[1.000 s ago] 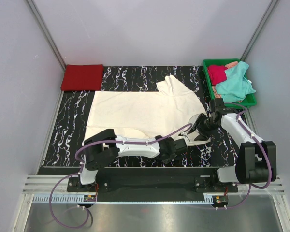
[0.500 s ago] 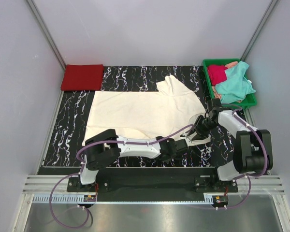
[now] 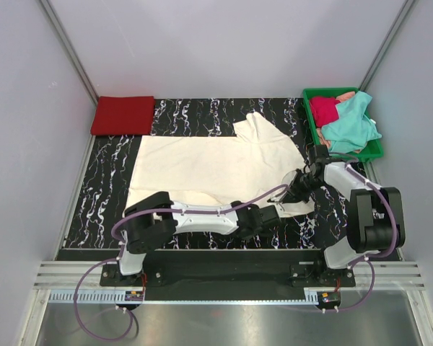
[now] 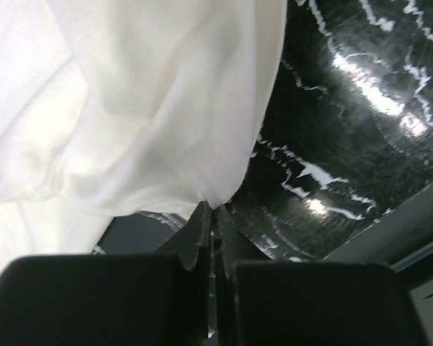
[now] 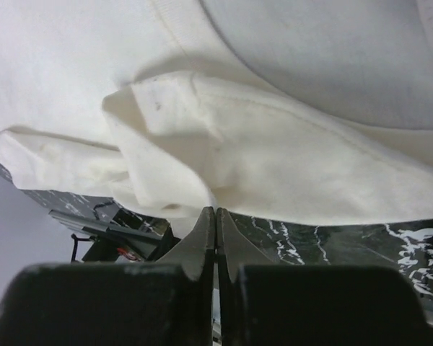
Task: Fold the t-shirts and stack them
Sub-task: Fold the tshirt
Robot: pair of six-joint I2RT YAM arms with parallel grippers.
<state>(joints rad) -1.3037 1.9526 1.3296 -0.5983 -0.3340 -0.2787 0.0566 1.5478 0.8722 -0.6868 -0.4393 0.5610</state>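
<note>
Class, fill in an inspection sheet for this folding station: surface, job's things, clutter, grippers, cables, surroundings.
Surface: black marbled mat.
Job's things: cream shirt spread on the mat; red shirt folded at far left corner; teal shirt and crimson shirt bunched in the green tray.
Clutter: peach cloth in the tray.
Grippers: left gripper and right gripper, jaws shut on the cream shirt's near right edge.
Cables: purple cables, hanging in loose loops.
Surroundings: plain grey walls.

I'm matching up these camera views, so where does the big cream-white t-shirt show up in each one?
Top external: cream-white t-shirt spread across mid-table.
Left wrist: t-shirt fills upper left, pinched in the left pincer.
Right wrist: t-shirt fills the top, edge at the right pincer.
Shared landmark: black marbled tabletop.
</note>
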